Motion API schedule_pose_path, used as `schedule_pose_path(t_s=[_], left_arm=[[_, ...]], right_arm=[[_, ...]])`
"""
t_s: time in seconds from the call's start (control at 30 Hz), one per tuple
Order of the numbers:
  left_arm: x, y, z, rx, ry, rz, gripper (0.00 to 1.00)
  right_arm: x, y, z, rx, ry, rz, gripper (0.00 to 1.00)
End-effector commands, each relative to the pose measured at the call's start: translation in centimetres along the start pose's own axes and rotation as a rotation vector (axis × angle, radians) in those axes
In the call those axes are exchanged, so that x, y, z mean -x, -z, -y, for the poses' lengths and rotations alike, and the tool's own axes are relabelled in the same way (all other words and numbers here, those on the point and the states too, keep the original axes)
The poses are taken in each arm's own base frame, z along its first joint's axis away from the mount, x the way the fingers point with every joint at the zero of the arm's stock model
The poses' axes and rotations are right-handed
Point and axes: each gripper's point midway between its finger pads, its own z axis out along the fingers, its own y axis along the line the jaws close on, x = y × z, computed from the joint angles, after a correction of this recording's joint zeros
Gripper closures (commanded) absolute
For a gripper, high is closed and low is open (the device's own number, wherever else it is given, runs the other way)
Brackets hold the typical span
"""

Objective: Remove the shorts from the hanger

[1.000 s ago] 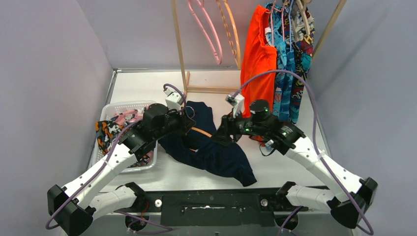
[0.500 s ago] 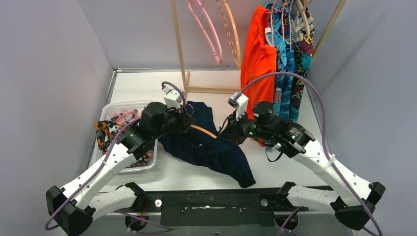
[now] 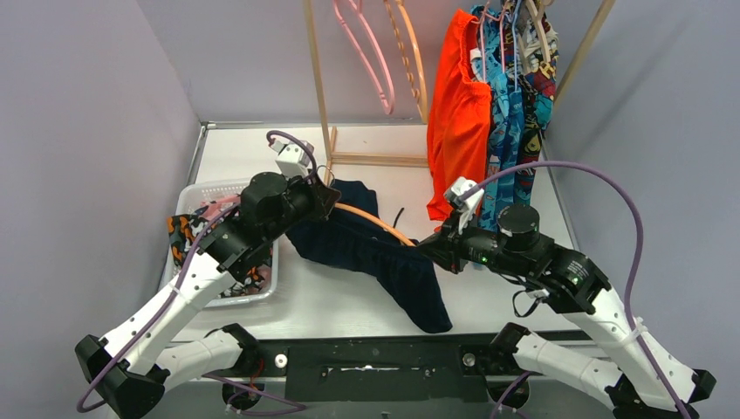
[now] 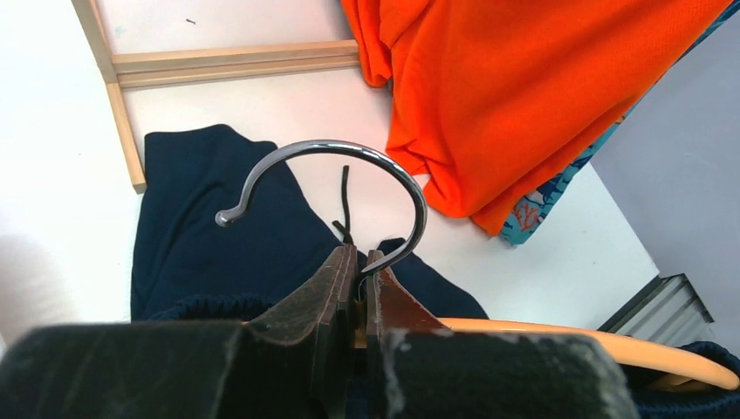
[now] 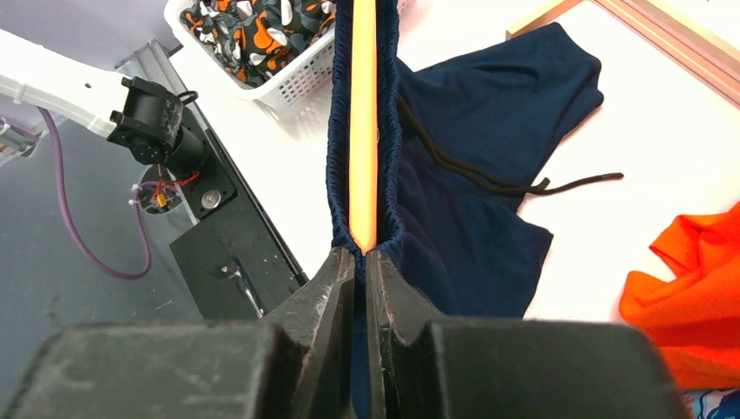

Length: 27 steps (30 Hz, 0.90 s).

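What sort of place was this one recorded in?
Probably a lab test booth staged as a wardrobe corner: plain grey walls box in a white tabletop, a light wooden garment rack carries hung orange-red fabric shorts, and a white plastic basket holds black-and-orange printed shorts.

The plain navy soft-fabric shorts (image 3: 406, 279) are held up between the two grippers in front of the base of the light wooden rack (image 3: 318, 96). Their elastic waistband is stretched taut along the orange plastic hanger with a chrome hook (image 5: 363, 131), and the black drawstring hangs loose. Plain orange-red shorts (image 3: 458, 109) and teal-blue patterned shorts (image 3: 504, 131) hang from the rack's right side.
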Motion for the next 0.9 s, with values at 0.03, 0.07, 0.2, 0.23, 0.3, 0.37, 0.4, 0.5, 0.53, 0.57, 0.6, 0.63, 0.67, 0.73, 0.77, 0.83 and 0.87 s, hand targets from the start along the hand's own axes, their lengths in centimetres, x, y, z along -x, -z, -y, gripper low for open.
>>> schedule_pose_path(t_s=[0.03, 0.07, 0.2, 0.23, 0.3, 0.37, 0.4, 0.5, 0.53, 0.57, 0.6, 0.63, 0.67, 0.73, 0.77, 0.83, 0.87], left_arm=[[5.6, 0.7, -0.5, 0.047, 0.095, 0.204, 1.00], [5.8, 0.8, -1.0, 0.084, 0.094, 0.200, 1.00], [7.5, 0.9, -2.2, 0.168, 0.063, 0.194, 1.00], [7.6, 1.0, -2.3, 0.176, 0.088, 0.200, 1.00], [7.5, 1.1, -2.9, 0.188, 0.150, 0.215, 1.00], [6.9, 1.0, -3.3, 0.188, 0.197, 0.214, 1.00], [6.8, 1.0, -3.6, 0.190, 0.208, 0.211, 1.00], [6.6, 0.8, -3.9, 0.191, 0.213, 0.198, 1.00], [6.6, 0.8, -4.0, 0.188, 0.214, 0.200, 1.00], [6.7, 0.8, -3.9, 0.176, 0.212, 0.202, 1.00], [6.7, 0.7, -3.8, 0.164, 0.212, 0.205, 1.00], [6.8, 0.7, -3.5, 0.148, 0.218, 0.206, 1.00], [6.8, 0.6, -3.3, 0.133, 0.221, 0.206, 1.00], [6.6, 0.4, -3.1, 0.114, 0.229, 0.199, 1.00], [6.4, 0.2, -2.9, 0.104, 0.233, 0.193, 1.00], [6.1, -0.1, -2.7, 0.090, 0.246, 0.183, 1.00], [5.9, -0.2, -2.7, 0.088, 0.266, 0.180, 1.00]], right_arm=[[-1.9, 0.3, 0.0, 0.007, -0.037, -0.042, 1.00], [-2.1, 0.2, 0.1, 0.000, -0.039, -0.047, 1.00], [-2.5, -0.3, 0.3, 0.001, -0.035, -0.039, 1.00], [-2.7, -0.5, 0.2, 0.014, -0.033, -0.043, 1.00], [-3.4, -0.6, 0.3, 0.014, -0.032, -0.070, 1.00], [-4.0, -0.4, 0.7, -0.010, -0.038, -0.086, 1.00], [-4.0, -0.3, 1.0, -0.025, -0.046, -0.082, 1.00], [-3.5, 0.1, 1.2, -0.037, -0.067, -0.048, 1.00], [-3.5, 0.3, 1.5, -0.051, -0.074, -0.045, 1.00], [-3.5, 0.4, 1.8, -0.061, -0.078, -0.043, 1.00], [-3.6, 0.5, 2.0, -0.067, -0.084, -0.043, 1.00], [-3.9, 0.6, 2.2, -0.078, -0.091, -0.047, 1.00], [-4.1, 0.7, 2.5, -0.088, -0.098, -0.052, 1.00], [-4.5, 0.7, 2.8, -0.091, -0.111, -0.059, 1.00], [-4.6, 0.7, 2.8, -0.087, -0.116, -0.057, 1.00], [-5.0, 0.3, 2.7, -0.062, -0.128, -0.064, 1.00], [-5.3, 0.1, 2.5, -0.045, -0.131, -0.074, 1.00]])
